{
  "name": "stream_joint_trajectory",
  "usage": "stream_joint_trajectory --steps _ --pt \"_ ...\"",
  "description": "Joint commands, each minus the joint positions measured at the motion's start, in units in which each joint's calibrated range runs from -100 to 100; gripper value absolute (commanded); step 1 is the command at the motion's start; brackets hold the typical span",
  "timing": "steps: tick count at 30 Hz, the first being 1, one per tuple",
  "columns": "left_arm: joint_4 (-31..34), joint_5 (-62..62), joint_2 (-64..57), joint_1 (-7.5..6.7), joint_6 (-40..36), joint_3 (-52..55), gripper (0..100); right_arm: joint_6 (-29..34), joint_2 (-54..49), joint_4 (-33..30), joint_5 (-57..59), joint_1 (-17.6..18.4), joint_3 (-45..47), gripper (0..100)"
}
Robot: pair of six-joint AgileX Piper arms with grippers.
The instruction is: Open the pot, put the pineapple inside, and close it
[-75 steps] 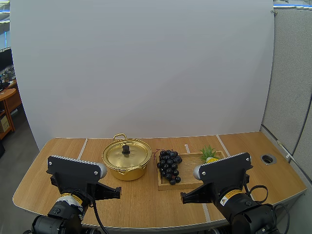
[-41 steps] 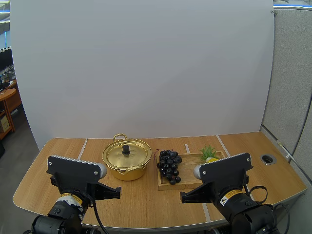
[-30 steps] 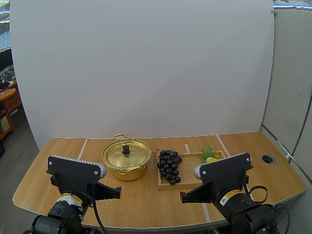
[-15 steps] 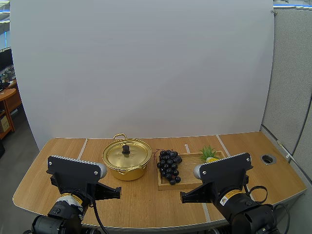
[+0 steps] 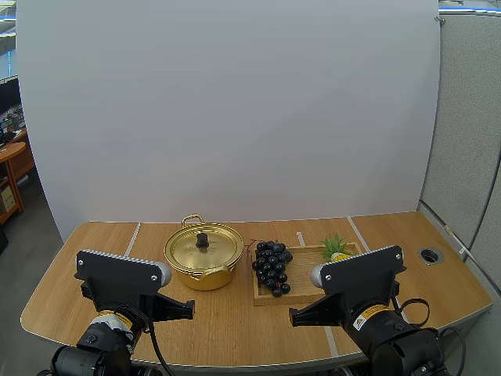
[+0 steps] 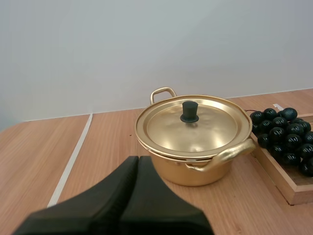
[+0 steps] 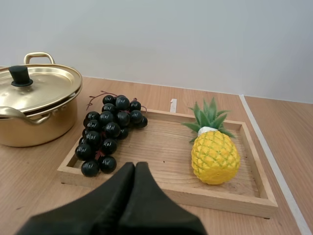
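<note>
Closed empty, well short of pineapple (image 7: 214, 155) in tray (image 7: 230, 199): right gripper (image 7: 135, 166). Closed empty before lidded pot (image 6: 195, 169): left gripper (image 6: 138, 159).

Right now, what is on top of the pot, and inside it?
A lid with a black knob sits on the pot. The lid hides the inside.

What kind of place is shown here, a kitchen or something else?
Probably a robot test bench, not a kitchen: a wooden table before a white screen, with a pot beside a tray of grapes and a pineapple.
</note>
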Motion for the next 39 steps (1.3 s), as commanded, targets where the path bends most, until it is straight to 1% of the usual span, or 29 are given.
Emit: stream_joint_trajectory --steps 1,3,5,8,11,15,19,22,27,33,36,39 --pt "-0.1 -0.7 -0.2 0.02 -0.6 -0.9 0 0.2 -0.4 0.3 -2.3 -0.2 0.0 0" --pt "-0.1 1.7 -0.2 0.02 -0.6 -4.4 0 0.2 -0.4 -0.5 -2.3 -0.2 -0.6 0" --pt "-0.1 4.2 -0.2 0.02 -0.6 -7.9 0 0.2 -0.4 -1.0 -1.8 -0.2 -3.7 0" --pt "0.4 9.7 -0.2 0.02 -0.5 -12.5 0 0.2 -0.4 -1.1 2.1 -0.2 -10.4 0" --pt "1.0 10.4 -0.2 0.02 -0.5 -14.4 0 0.2 -0.4 -1.2 6.9 -0.2 -16.7 0" --pt "3.4 10.4 -0.2 0.02 -0.5 -16.9 0 0.2 -0.4 -1.5 10.9 -0.2 -22.4 0" --pt "4.1 11.4 -0.2 0.02 0.7 -20.8 0 0.2 -0.4 -1.6 18.8 -0.2 -27.8 0" --pt "4.1 14.9 -0.2 0.02 1.6 -24.7 0 0.2 -0.4 -1.6 26.6 -0.2 -31.9 0" --pt "4.1 26.7 -0.2 0.02 1.5 -33.3 0 0.2 -0.4 -1.6 39.0 -0.2 -38.1 0" --pt "4.1 42.7 -0.2 0.02 1.4 -44.2 0 0.2 -0.4 -1.5 48.2 -0.2 -43.7 0" --pt "4.1 47.1 -0.2 0.02 1.4 -47.6 0 0.2 -0.4 -1.5 51.2 -0.2 -46.0 0" --pt "4.1 48.8 -0.2 0.02 1.4 -49.3 0 0.2 -0.4 -1.5 52.1 -0.2 -47.9 0"
